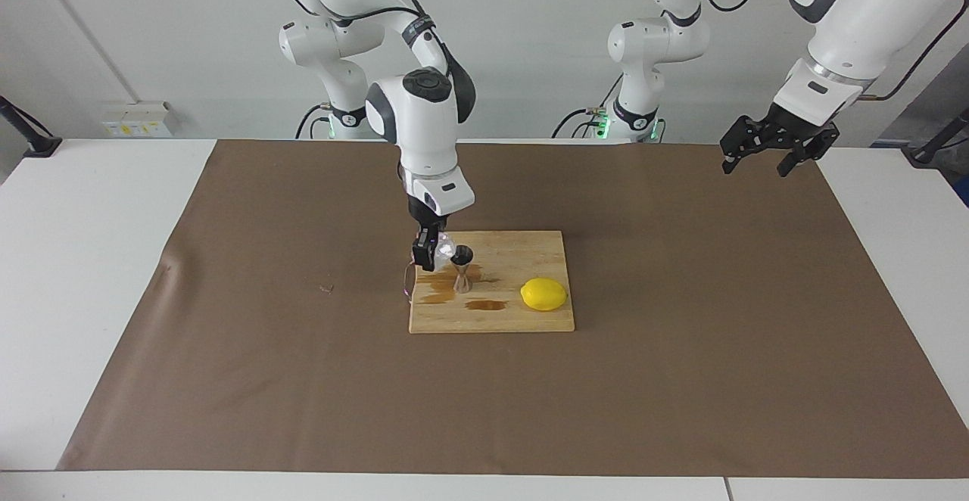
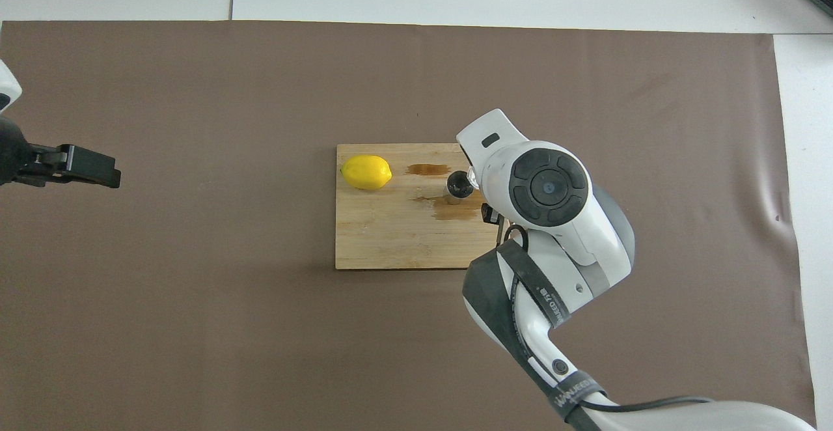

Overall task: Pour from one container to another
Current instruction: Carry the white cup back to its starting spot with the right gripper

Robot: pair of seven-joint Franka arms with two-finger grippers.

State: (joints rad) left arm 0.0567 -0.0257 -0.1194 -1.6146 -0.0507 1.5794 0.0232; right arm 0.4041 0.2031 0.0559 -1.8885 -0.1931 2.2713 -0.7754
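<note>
My right gripper is shut on the small textured glass cup and holds it tilted, its mouth toward the steel jigger. The jigger stands upright on the wooden cutting board, at the board's end toward the right arm. In the overhead view the right arm hides the cup; only the jigger's dark mouth shows beside the wrist. My left gripper hangs open and empty, high over the brown mat at the left arm's end of the table; it waits there and shows in the overhead view.
A yellow lemon lies on the board, beside the jigger toward the left arm's end. Brown wet stains mark the board around the jigger. A brown mat covers the table.
</note>
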